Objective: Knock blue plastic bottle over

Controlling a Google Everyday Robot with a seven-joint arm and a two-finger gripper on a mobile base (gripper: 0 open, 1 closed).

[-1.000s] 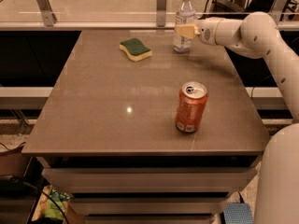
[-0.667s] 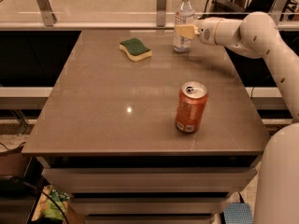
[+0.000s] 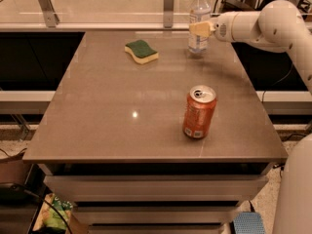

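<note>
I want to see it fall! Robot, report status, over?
Pincer at slim clear bluish plastic bottle, mid-height. Bottle upright. Orange soda can, green sponge both apart from it.

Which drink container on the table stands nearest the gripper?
The blue plastic bottle with the white cap, upright at the far edge: the gripper overlaps its label. The orange can stands well apart, nearer the front.
</note>
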